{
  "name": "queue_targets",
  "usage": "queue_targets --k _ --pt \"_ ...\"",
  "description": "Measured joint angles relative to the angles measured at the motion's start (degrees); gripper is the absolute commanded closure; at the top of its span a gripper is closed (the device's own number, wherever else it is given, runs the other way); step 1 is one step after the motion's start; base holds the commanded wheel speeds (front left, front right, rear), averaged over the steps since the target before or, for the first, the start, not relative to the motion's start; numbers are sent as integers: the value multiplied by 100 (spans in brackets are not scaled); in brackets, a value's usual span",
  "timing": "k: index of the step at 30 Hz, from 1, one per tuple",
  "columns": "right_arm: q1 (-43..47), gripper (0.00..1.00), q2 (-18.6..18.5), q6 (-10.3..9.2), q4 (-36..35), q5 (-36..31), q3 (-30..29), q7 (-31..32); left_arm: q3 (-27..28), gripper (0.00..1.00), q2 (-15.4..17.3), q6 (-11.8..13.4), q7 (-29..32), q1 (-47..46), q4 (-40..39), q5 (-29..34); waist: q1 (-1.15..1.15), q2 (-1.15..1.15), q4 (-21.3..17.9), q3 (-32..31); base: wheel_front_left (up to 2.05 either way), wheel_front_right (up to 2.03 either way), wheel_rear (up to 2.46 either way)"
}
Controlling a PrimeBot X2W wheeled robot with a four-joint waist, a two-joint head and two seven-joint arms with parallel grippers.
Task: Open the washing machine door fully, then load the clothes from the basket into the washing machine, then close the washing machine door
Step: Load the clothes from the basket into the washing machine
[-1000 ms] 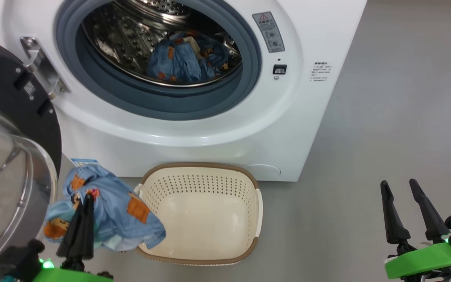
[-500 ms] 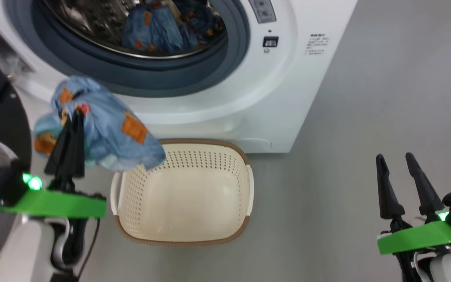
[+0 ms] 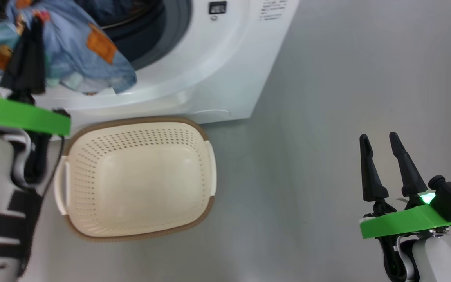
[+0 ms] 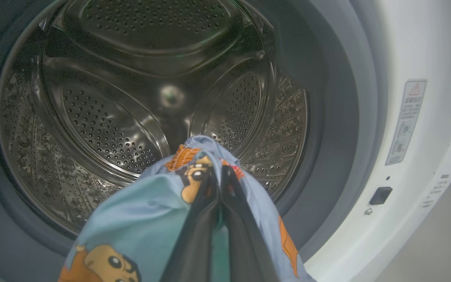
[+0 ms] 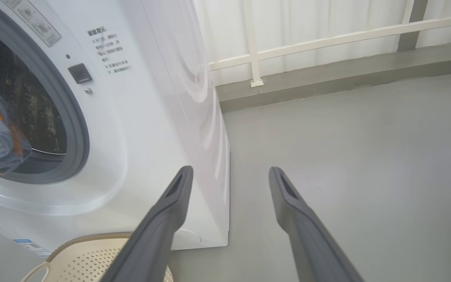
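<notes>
Head view: at far left, the left gripper (image 3: 33, 27) is clamped on one of the clothes (image 3: 80, 51), hanging at the washing machine (image 3: 210, 78) mouth, with the drum (image 4: 104, 117) dead ahead along its fingers. The basket (image 3: 139, 119) below looks empty. The right gripper (image 3: 378, 138) hangs well apart, jaws spread, holding nothing.

Small cream perforated plastic basket (image 3: 139, 236) on grey concrete floor (image 3: 327, 98), just before big white front-loading washing machine (image 3: 210, 58) | light-blue printed fabric garment (image 3: 76, 51) pinched in left gripper (image 3: 35, 22), before steel perforated drum (image 4: 131, 98) mouth | right gripper (image 3: 378, 135) well apart, right of basket | white metal railing (image 5: 327, 37) behind machine
</notes>
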Motion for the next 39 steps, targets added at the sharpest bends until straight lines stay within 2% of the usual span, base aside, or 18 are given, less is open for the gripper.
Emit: queue_targets --k 8,13,15,16,25,31,39 --pt "-266 0 73 0 -59 2 237 0 75 100 428 0 0 -977 815 1 0 0 -540 333 0 0 0" --pt "-322 0 107 0 -73 32 396 0 403 100 600 0 0 -1472 1229 126 0 0 -843 529 0 0 0" --pt "-322 0 119 0 -79 109 410 0 572 53 667 0 -1 -1587 1385 223 0 0 -944 601 0 0 0" --pt "-322 0 119 0 -85 124 411 0 666 0 671 0 -1 -1622 1458 250 0 0 -985 637 0 0 0" --pt "-324 0 124 0 -93 153 405 0 951 0 595 0 -1 -1657 1614 416 0 0 -1118 785 0 0 0" --pt "-341 0 125 0 -89 104 405 0 980 0 409 0 -1 -1567 1490 447 0 0 -987 711 0 0 0" --pt "-361 0 114 0 -67 -35 386 0 1134 0 104 0 -1 -954 1224 637 0 0 -758 517 0 0 0"
